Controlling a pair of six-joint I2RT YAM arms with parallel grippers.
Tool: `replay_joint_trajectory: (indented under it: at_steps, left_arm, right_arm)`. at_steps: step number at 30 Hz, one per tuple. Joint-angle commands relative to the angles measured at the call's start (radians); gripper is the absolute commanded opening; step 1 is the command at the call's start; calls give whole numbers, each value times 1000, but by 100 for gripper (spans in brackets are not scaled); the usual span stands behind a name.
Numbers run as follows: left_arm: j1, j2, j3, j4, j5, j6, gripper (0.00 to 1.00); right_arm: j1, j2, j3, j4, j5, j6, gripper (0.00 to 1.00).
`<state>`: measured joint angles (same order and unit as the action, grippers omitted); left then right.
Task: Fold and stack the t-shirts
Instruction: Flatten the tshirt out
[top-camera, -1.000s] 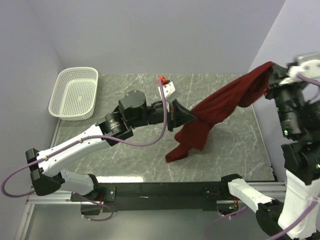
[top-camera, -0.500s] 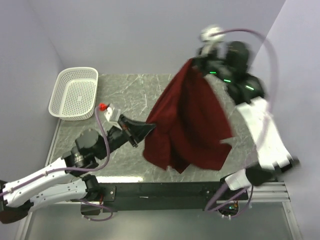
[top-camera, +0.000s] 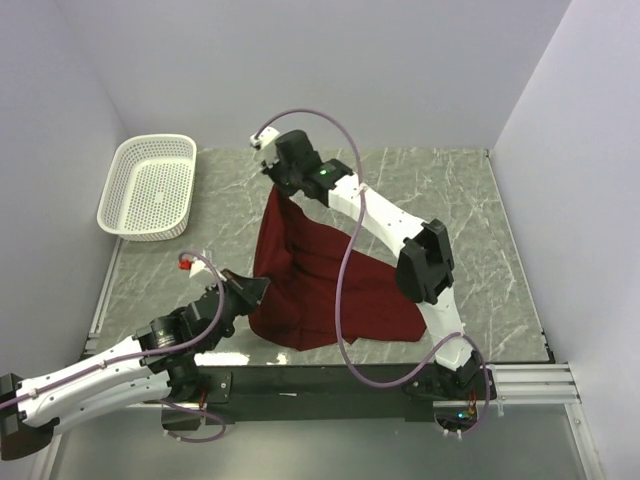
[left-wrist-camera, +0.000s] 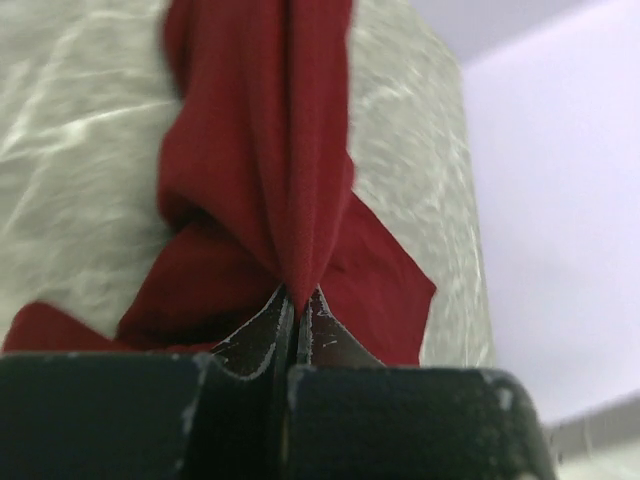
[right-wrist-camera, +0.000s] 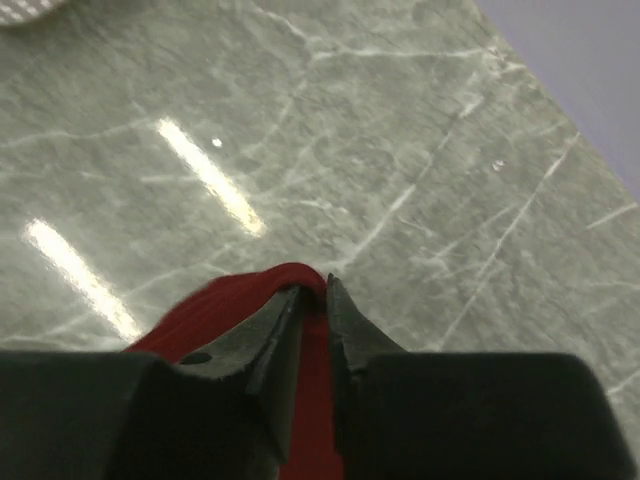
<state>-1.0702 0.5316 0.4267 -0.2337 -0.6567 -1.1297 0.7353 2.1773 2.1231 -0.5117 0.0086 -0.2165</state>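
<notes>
The maroon t-shirt hangs over the middle of the marble table, stretched between my two grippers. My left gripper is shut on its near left edge; in the left wrist view the cloth runs away from the pinching gripper. My right gripper is shut on its far left corner; in the right wrist view a red fold sits between the gripper's closed jaws. No neck label shows.
A white perforated basket stands at the table's back left corner. Bare marble table shows to the right of the shirt. Walls close in on the left, back and right. A black rail runs along the near edge.
Both arms swung the shirt from the right side to the middle left. My right gripper went from high at the right to the back centre. The shirt went from hanging to partly resting on the table.
</notes>
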Motion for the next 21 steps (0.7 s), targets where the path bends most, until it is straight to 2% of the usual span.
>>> replay_joint_trajectory:
  at_steps: [1, 2, 3, 5, 7, 8, 9, 11, 12, 13, 14, 15, 17, 18, 19, 21]
  left_arm:
    - [-4, -9, 21, -243, -130, -266, 0]
    - [-5, -2, 32, -303, -142, -377, 1]
    - [-5, 4, 40, -349, -156, -428, 1]
    - [-4, 22, 67, -488, -201, -549, 1]
    - [-5, 33, 96, -558, -240, -585, 7]
    - [-5, 34, 130, -593, -256, -576, 14]
    - [-5, 31, 145, -604, -268, -558, 34]
    - [-4, 9, 185, -581, -307, -452, 56]
    - [-5, -5, 193, -555, -314, -397, 73]
    - [-5, -19, 199, -518, -313, -330, 79]
    - [-5, -54, 193, -450, -282, -145, 84]
    - [-4, -73, 182, -293, -247, -27, 88]
    - [-5, -105, 149, -146, -145, 231, 91]
    - [-2, -102, 146, -48, -114, 295, 94]
    - [-1, -88, 147, -27, -100, 379, 95]
    - [16, 6, 193, -1, -58, 427, 99]
  right_arm:
    - [15, -27, 71, 130, 93, -15, 26]
    - [21, -24, 67, 134, 105, -8, 47]
    - [32, -14, 63, 133, 122, -4, 63]
    - [33, -7, 84, 75, 128, -4, 78]
    - [12, -40, 57, 33, 105, -7, 82]
    - [0, -71, 26, -2, 68, -15, 83]
    - [-42, -155, -21, -11, -23, -20, 83]
    - [-98, -265, -211, -36, -193, -61, 83]
    - [-138, -380, -283, -40, -357, -75, 83]
    - [-210, -434, -414, -51, -433, -95, 82]
    - [-247, -482, -473, -103, -491, -159, 81]
    - [-273, -558, -527, -135, -530, -194, 79]
    - [-344, -672, -696, -201, -571, -289, 76]
    - [-364, -706, -753, -209, -572, -308, 75]
    - [-390, -741, -852, -209, -588, -314, 74]
    - [-488, -836, -973, -196, -640, -304, 74]
